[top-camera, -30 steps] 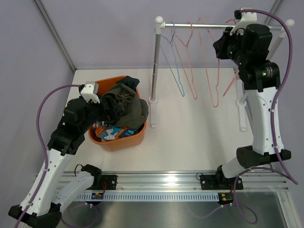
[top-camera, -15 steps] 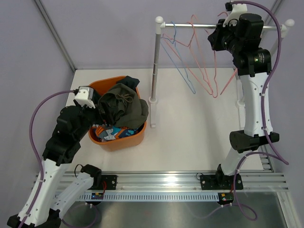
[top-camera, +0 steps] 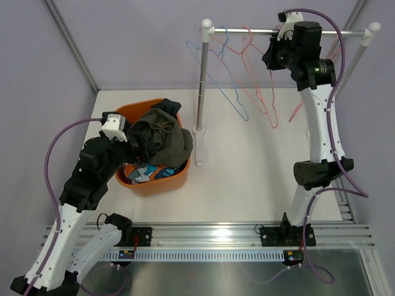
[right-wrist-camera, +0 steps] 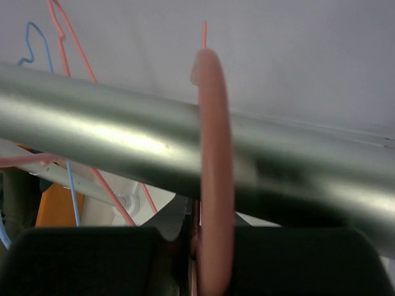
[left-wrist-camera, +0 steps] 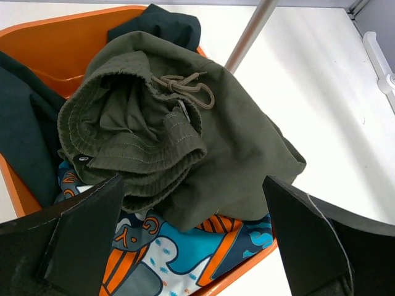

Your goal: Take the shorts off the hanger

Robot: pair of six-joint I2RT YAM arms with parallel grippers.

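Note:
All the shorts lie in the orange basket (top-camera: 154, 186). The olive green shorts (top-camera: 165, 140) are on top, over the blue-white-orange patterned shorts (top-camera: 145, 173). In the left wrist view the olive shorts (left-wrist-camera: 185, 129) cover the patterned pair (left-wrist-camera: 185, 253), with dark garments at the left (left-wrist-camera: 24, 123) and back (left-wrist-camera: 163, 24). My left gripper (top-camera: 126, 143) hangs open and empty just above the pile (left-wrist-camera: 191, 246). My right gripper (top-camera: 272, 55) is up at the rail (right-wrist-camera: 92, 129), shut on the hook of a pink hanger (right-wrist-camera: 213, 154).
Bare blue (top-camera: 217, 74) and pink hangers (top-camera: 262, 92) hang from the metal rail (top-camera: 336, 32). The rail's left post (top-camera: 199, 92) stands just right of the basket, and its right post is behind my right arm. Grey walls close the back and left.
My right arm has moved left along the rail, and the hangers have swung left with it. My left arm has shifted slightly beside the basket, still open.

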